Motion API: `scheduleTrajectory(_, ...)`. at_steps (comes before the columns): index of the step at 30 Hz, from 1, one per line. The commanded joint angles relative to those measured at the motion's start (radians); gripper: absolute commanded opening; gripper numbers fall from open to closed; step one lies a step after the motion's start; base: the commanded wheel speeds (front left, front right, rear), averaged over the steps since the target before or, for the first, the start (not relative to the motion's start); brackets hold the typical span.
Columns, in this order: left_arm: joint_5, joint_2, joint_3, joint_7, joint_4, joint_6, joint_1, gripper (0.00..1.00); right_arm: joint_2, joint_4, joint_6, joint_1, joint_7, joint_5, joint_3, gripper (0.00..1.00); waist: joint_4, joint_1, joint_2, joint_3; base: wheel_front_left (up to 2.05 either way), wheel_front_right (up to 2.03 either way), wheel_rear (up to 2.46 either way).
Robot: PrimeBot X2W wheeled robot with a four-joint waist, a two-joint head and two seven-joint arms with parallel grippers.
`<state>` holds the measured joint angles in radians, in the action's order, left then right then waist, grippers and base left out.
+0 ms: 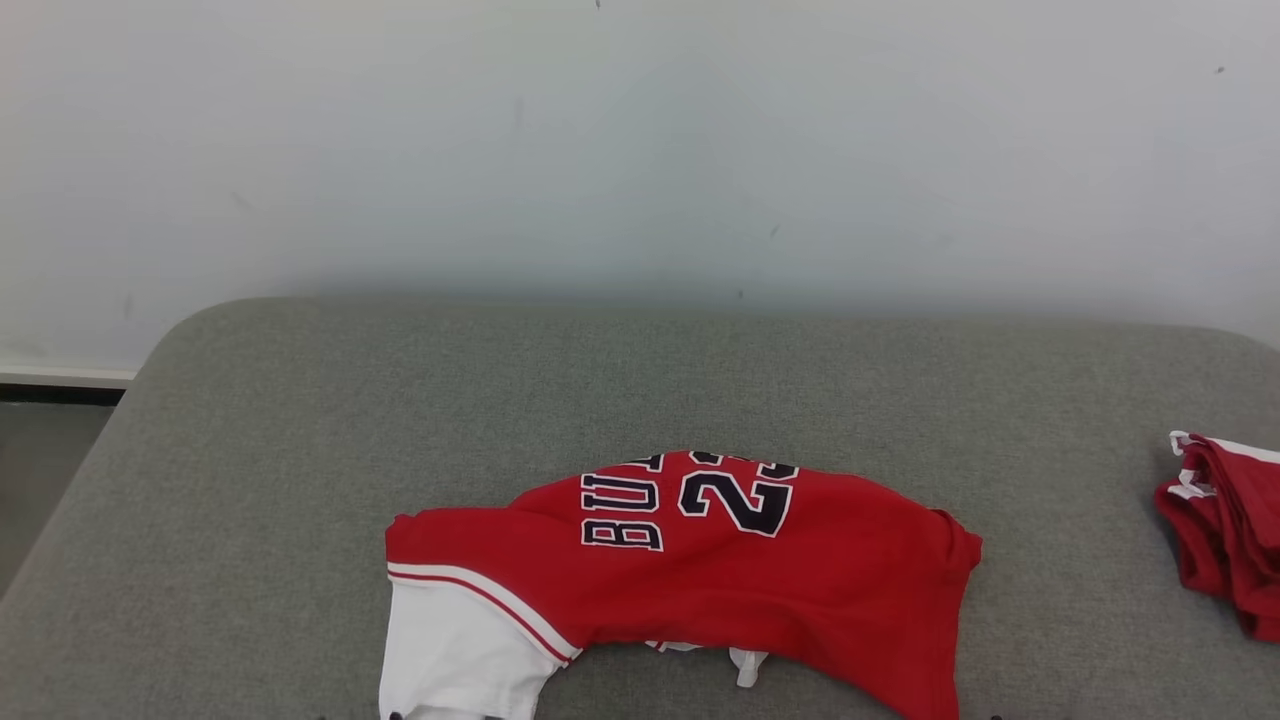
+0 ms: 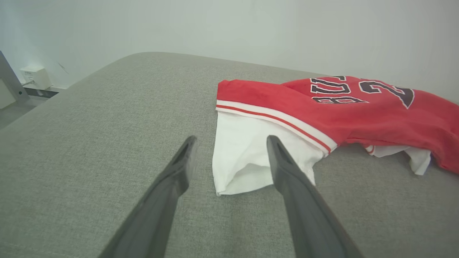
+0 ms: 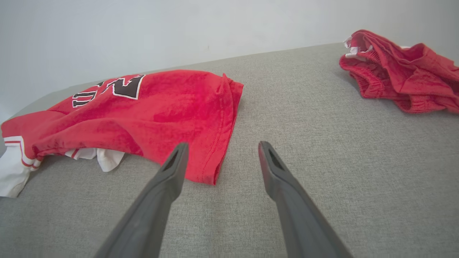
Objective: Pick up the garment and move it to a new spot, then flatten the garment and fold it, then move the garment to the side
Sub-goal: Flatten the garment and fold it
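Left gripper [image 2: 231,139], jaws wide and empty, faces the jersey's [image 2: 358,114] white sleeve [image 2: 244,154] at 12 o'clock, right gripper [image 3: 223,145] equally wide and near at the red hem [image 3: 217,157], long axis running 9-to-3 on the grey cushion [image 2: 107,107].

Your head camera looks down on the grey cushion [image 1: 300,450]; both wrist cameras skim it low, sharing the jersey [image 1: 800,580].

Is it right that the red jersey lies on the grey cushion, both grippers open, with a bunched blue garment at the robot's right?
No: the bunched garment is red, not blue, as the right wrist view shows. The jersey does lie on the grey cushion, left gripper and right gripper open.
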<state>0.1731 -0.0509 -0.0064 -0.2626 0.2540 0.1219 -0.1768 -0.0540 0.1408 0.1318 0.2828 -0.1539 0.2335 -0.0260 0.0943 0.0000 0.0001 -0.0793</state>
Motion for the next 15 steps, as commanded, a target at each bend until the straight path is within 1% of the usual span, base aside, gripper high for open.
scheduleTrajectory(1, -0.003, 0.0, 0.002, -0.003, 0.026, -0.008, 0.044, 1.0, -0.001, 0.006, -0.003, -0.022, 0.015, 0.003, 0.005, 1.0, 0.006, 0.0, -0.0001, 0.009, 0.0, 0.0, 0.0)
scheduleTrajectory(6, 0.022, 0.001, 0.006, -0.001, 0.2, -0.042, 0.183, 1.0, -0.018, 0.043, -0.003, -0.072, 0.073, 0.005, 0.048, 1.0, 0.007, 0.0, -0.0001, 0.034, 0.0, 0.0, 0.0)
scheduleTrajectory(8, 0.023, 0.0, 0.005, 0.023, 0.283, -0.06, 0.243, 1.0, -0.024, 0.056, -0.003, -0.093, 0.085, -0.002, 0.066, 1.0, 0.003, 0.0, -0.0001, 0.044, 0.0, 0.0, 0.0)
scheduleTrajectory(9, 0.023, 0.0, 0.005, 0.023, 0.283, -0.06, 0.243, 1.0, -0.024, 0.056, -0.003, -0.093, 0.085, -0.002, 0.066, 1.0, 0.003, 0.0, -0.0001, 0.044, 0.0, 0.0, 0.0)
scheduleTrajectory(10, 0.019, -0.002, 0.002, 0.042, 0.324, -0.067, 0.266, 1.0, -0.023, 0.058, -0.003, -0.102, 0.089, -0.003, 0.071, 1.0, -0.001, 0.0, -0.0001, 0.05, 0.0, 0.0, 0.0)
scheduleTrajectory(15, 0.028, -0.005, -0.007, 0.063, 0.465, -0.06, 0.347, 1.0, -0.029, 0.073, -0.003, -0.138, 0.093, -0.001, 0.086, 1.0, -0.017, 0.0, -0.0001, 0.071, 0.0, 0.0, 0.0)
